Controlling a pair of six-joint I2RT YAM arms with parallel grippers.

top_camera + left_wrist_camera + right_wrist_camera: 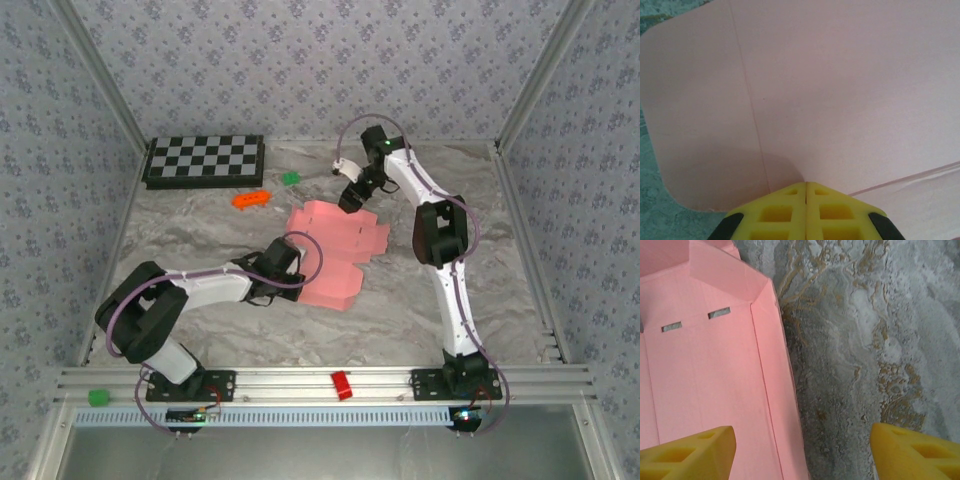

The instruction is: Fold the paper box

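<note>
Two claws are on the one sheet. The left claw (806, 186) has its yellow fingers pressed flat together with nothing between them. Its tips are set against a broad flat panel of the pink paper box (840, 90). A crease (752, 110) runs away from the tips, up and to the left, and beyond it lies a rounded flap (695, 110). Whether the tips bear down on the card or only touch it I cannot tell. From overhead, this claw (298, 262) meets the near-left part of the box (335, 255).

The right claw (802, 432) gapes wide and grips nothing. One fingertip hangs over the pink floor panel and the other over the bare marbled surface (880, 340), so the box's folded side wall (772, 365) runs between them. Ahead of that claw the wall ends at an angled corner flap, and off to its left two small slots (720, 313) pierce the panel. Overhead, it (350, 198) hovers at the far end of the box.

The box looks partly formed, with its far walls creased up and its near panels flat. The step in hand seems to be working this side wall while the other claw steadies the sheet. The next move calls for lowering the open claw astride the wall edge, closing on the thin card squarely, and turning it along its crease without dragging the sheet.
</note>
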